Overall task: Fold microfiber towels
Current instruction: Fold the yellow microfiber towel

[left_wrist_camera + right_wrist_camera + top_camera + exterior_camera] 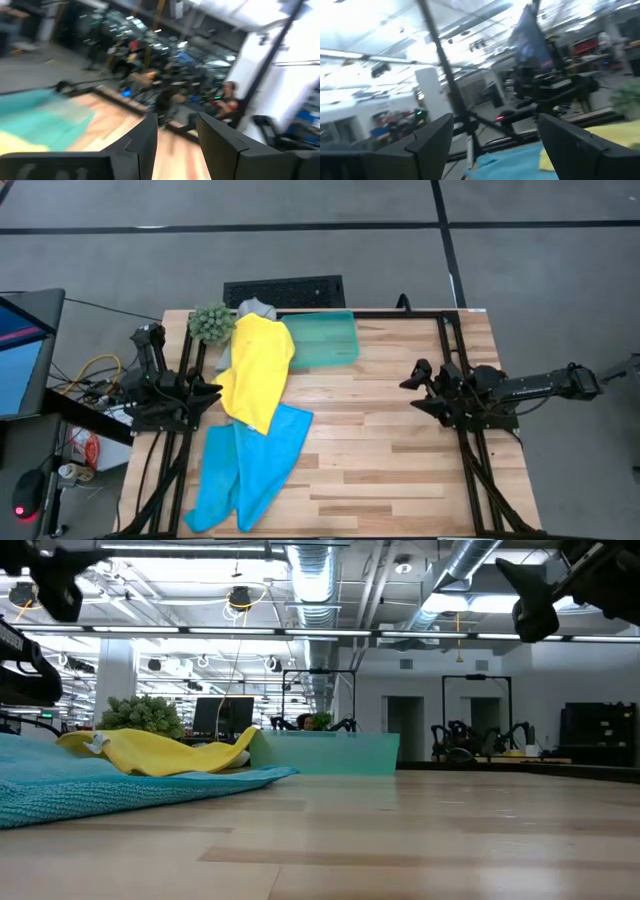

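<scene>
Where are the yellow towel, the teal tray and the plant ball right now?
yellow towel (256, 370), high view, middle of the cloth.
teal tray (325, 340), high view, bare floor of the tray.
plant ball (211, 323), high view, its fuzzy top.

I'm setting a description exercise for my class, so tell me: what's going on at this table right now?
Nothing is being handled yet. The left gripper and the right gripper hang over opposite sides of the table, jaws open and empty. The towels lie unfolded in a heap on the left: the yellow towel draped over the blue towels, with a grey towel peeking out behind. A teal tray and a green plant ball sit beside them.
</scene>
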Robot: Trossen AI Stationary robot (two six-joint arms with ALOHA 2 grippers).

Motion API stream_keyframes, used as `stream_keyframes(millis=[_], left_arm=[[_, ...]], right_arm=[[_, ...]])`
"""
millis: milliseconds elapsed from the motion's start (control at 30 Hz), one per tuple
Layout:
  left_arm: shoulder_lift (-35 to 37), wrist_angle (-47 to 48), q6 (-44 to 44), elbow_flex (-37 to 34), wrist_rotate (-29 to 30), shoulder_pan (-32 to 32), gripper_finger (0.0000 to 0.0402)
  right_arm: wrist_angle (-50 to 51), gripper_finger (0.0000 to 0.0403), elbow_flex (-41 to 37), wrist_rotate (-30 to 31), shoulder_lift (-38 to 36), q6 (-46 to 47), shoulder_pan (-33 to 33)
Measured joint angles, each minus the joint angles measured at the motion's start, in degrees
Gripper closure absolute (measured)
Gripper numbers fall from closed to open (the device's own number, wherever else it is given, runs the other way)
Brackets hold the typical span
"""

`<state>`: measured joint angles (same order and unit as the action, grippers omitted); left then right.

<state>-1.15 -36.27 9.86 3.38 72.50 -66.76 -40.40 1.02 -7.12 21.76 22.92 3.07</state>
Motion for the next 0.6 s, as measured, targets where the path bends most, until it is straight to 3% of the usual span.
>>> stream_keyframes(millis=[100, 200, 300, 367, 533, 600], left_arm=[[0.0, 2.03, 3.08, 4.46, -6.04, 0.0, 0.0271], [-1.39, 15.1, 1.87, 10.88, -0.38, 0.0, 0.0271], [-4.73, 31.72, -4.69, 16.71, 8.73, 0.0, 0.0271], [-6.94, 40.6, -10.18, 19.38, 11.41, 0.0, 0.0271], [-10.04, 54.3, -24.19, 21.9, 11.92, 0.53, 0.0271], [-10.85, 57.16, -29.11, 21.9, 8.62, 1.57, 0.0271]], right_arm=[[-1.12, 0.0088, 1.06, 5.93, -0.07, -0.22, -0.32], [-0.88, 0.0088, 1.54, 10.3, -0.02, -0.33, -1.06], [0.59, 0.0088, 1.62, 10.28, -0.02, -0.39, -1.75], [2.62, 0.0088, 1.62, 10.26, -0.02, -0.39, -1.65], [4.82, 0.0088, 1.62, 10.26, 0.0, -0.39, -1.66], [4.8, 0.0088, 1.69, 10.26, -0.02, -0.6, -1.7]])
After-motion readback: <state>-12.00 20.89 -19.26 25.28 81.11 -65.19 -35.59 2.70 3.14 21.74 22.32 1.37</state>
